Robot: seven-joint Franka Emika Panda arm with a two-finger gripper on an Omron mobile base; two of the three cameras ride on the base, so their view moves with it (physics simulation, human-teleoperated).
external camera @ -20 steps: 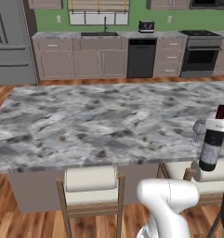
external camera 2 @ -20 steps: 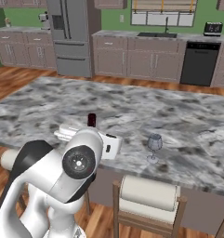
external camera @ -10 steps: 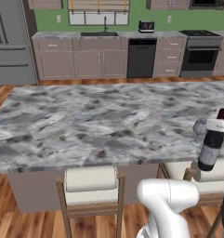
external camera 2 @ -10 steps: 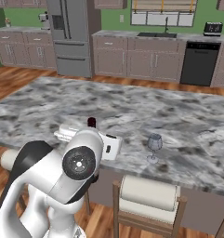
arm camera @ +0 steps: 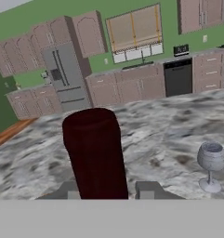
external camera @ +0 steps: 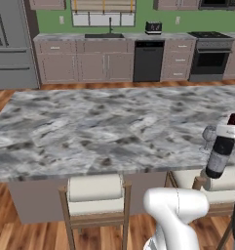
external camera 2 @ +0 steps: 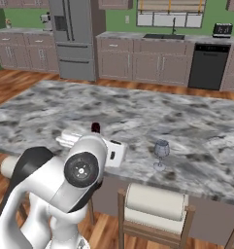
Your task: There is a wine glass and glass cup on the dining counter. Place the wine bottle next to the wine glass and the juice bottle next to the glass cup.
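Count on inspection: one wine bottle [external camera: 219, 152], one wine glass [external camera 2: 160, 154], at least three stools [external camera: 95, 195], one dining counter [external camera: 99, 127].

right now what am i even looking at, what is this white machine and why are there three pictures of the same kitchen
It is a white robot arm on a driving base, in a rendered kitchen. Two pictures come from cameras on the base, behind the arm to its left and right. The third looks along the hand itself.

The arm's two-finger gripper is shut on the dark slim wine bottle with the dark red neck capsule, gripping it near the neck. The hand view shows that capsule close up between the finger tips.

On the long grey-white veined marble dining counter stands a small clear stemmed wine glass, close to the bottle. Cushioned wooden stools sit below the counter.
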